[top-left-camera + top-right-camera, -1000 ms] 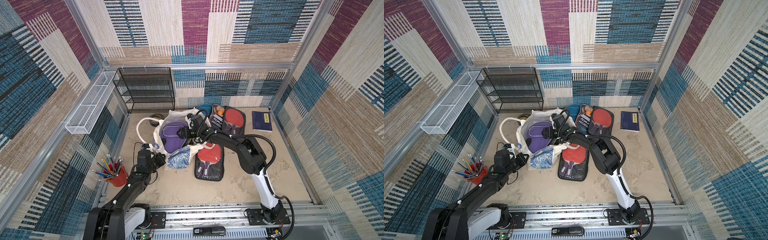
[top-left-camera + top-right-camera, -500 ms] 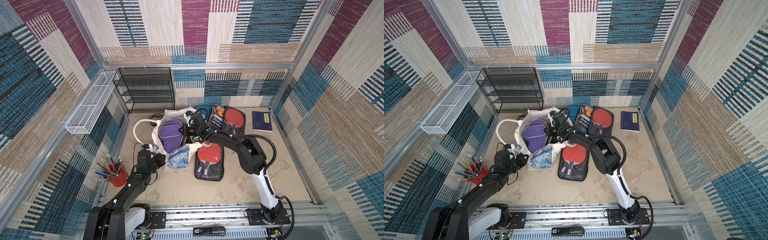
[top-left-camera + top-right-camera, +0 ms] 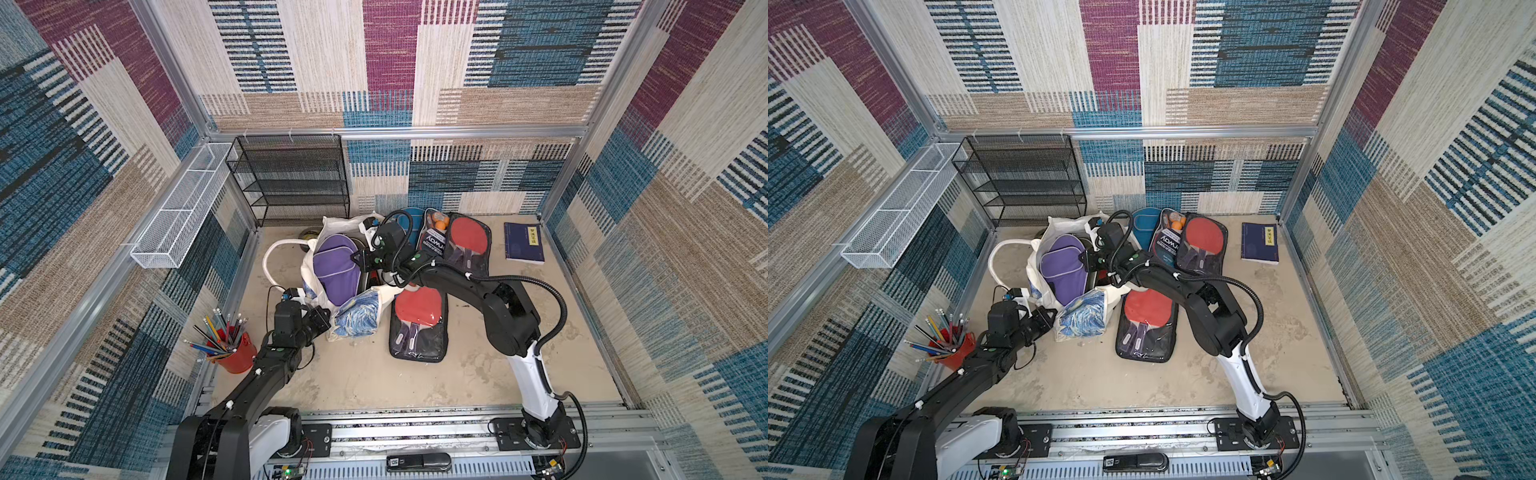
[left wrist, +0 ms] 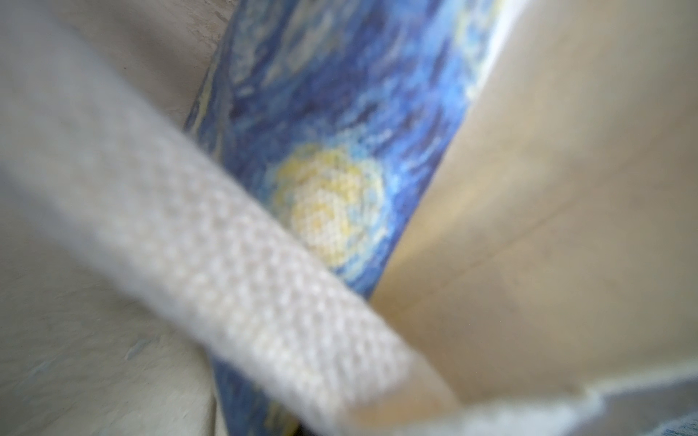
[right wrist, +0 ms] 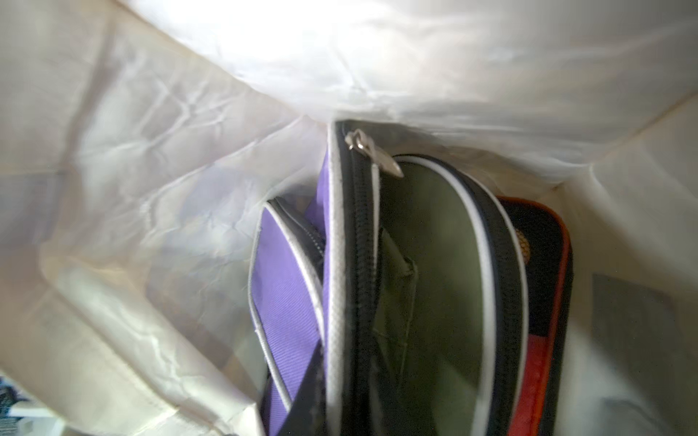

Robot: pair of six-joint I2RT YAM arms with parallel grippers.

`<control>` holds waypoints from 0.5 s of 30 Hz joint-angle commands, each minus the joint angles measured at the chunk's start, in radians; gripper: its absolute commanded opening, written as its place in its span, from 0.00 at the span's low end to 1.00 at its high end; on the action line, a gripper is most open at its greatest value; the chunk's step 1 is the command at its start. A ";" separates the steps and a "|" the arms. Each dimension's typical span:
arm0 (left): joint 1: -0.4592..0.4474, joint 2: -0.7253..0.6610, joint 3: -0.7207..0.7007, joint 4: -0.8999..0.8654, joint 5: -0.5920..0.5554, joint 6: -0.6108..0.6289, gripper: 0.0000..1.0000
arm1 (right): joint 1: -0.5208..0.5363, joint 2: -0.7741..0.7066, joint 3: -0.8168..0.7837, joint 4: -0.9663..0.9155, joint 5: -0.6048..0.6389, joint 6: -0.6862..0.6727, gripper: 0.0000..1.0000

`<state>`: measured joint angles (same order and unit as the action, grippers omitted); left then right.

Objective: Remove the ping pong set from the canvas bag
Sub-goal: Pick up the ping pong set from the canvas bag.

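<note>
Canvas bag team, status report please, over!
Left gripper shut on cream canvas bag, printed corner. Right gripper at purple paddle-shaped zip case in bag mouth, grip unclear. Red-edged black case packed alongside. Over.

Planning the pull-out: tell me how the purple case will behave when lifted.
The purple case probably keeps its paddle shape; its piped edge looks firm. The bag is creased and slack, so it may drag along.
</note>
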<state>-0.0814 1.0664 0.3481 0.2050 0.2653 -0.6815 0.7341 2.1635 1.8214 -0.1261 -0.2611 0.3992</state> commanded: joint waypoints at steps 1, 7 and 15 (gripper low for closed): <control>0.000 0.002 0.001 -0.057 -0.012 -0.001 0.00 | 0.004 -0.044 0.022 0.045 0.011 -0.025 0.00; 0.000 -0.029 0.016 -0.089 -0.028 -0.003 0.00 | 0.003 -0.088 0.028 0.030 0.040 -0.037 0.00; 0.000 -0.043 0.020 -0.104 -0.036 -0.003 0.00 | 0.003 -0.104 0.040 0.015 0.075 -0.055 0.00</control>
<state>-0.0814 1.0252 0.3634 0.1638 0.2470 -0.6819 0.7391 2.0850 1.8557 -0.1890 -0.2089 0.3458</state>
